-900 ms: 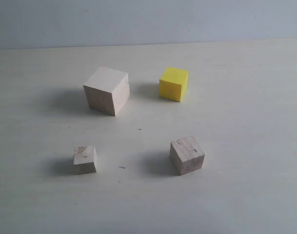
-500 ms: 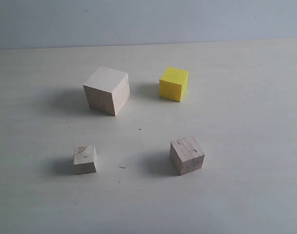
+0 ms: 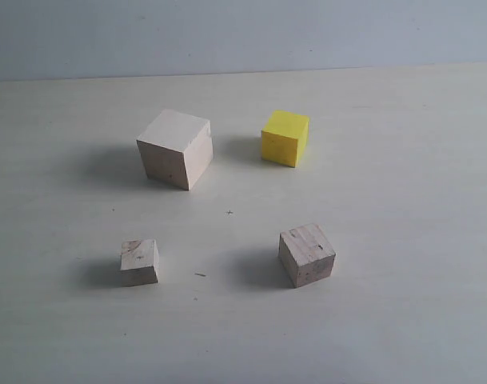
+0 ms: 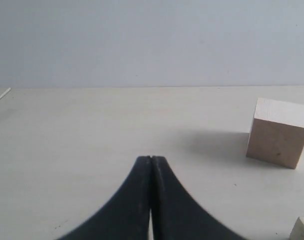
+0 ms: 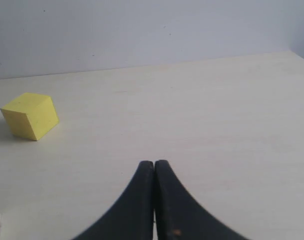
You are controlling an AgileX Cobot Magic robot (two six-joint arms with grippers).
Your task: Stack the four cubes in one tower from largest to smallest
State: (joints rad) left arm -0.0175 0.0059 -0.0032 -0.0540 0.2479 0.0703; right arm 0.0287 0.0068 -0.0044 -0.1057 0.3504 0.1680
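Exterior view: the four cubes stand apart on the table (image 3: 403, 240), none stacked. The pale wood cube (image 3: 174, 149) and yellow cube (image 3: 285, 138) sit at the rear, the greyish cube (image 3: 307, 254) and smallest cube (image 3: 139, 262) in front. I see no gripper here.

Left wrist view: the left gripper (image 4: 151, 159) has its jaws together and empty. If I descend like this, it meets bare table.

Right wrist view: the right gripper (image 5: 154, 163) is likewise together and empty. The yellow cube sits turned, so I risk a corner grasp and a skewed placement.

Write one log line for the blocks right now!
pale cube, yellow cube, greyish cube, tiny cube: apart, unstacked | left hand: shut, empty | right hand: shut, empty
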